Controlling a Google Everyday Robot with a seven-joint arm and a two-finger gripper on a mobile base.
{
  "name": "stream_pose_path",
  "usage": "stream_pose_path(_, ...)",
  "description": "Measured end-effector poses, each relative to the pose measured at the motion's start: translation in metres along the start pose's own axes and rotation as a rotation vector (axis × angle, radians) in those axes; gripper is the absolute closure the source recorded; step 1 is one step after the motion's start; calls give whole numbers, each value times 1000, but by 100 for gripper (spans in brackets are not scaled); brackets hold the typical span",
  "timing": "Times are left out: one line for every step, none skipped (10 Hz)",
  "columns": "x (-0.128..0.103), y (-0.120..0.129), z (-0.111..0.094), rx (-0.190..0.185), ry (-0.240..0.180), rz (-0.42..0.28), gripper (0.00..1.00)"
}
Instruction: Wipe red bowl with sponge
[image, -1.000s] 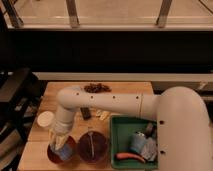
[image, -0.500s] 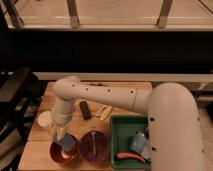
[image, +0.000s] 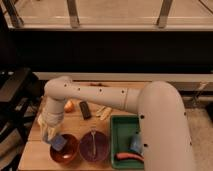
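Note:
The red bowl (image: 65, 150) sits at the front left of the wooden table. The blue-grey sponge (image: 59, 143) is held tilted above the bowl's upper left rim. My gripper (image: 54, 137) reaches down from the white arm over the bowl's left rim and is shut on the sponge. The wrist hides the sponge's upper left part.
A purple-maroon bowl (image: 94, 146) with a utensil in it stands right beside the red bowl. A green tray (image: 118, 131) to the right holds a pale blue cup (image: 136, 141) and a red item (image: 129, 156). Behind lie an onion (image: 69, 105), a black object (image: 85, 109) and pale pieces (image: 104, 112).
The gripper and the sponge have shifted left, over the red bowl's rim. The arm's elbow has swung up and to the left. The bowls have stayed in place.

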Motion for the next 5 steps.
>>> stream_pose_path(-3, 2, 3, 3, -6, -5, 100)
stream_pose_path(-9, 7, 5, 7, -15, 2, 100)
stream_pose_path(-15, 18, 8, 12, -24, 23, 100)
stream_pose_path(-16, 28, 8, 12, -28, 43, 100)
stream_pose_path(-14, 38, 7, 12, -30, 71, 100)
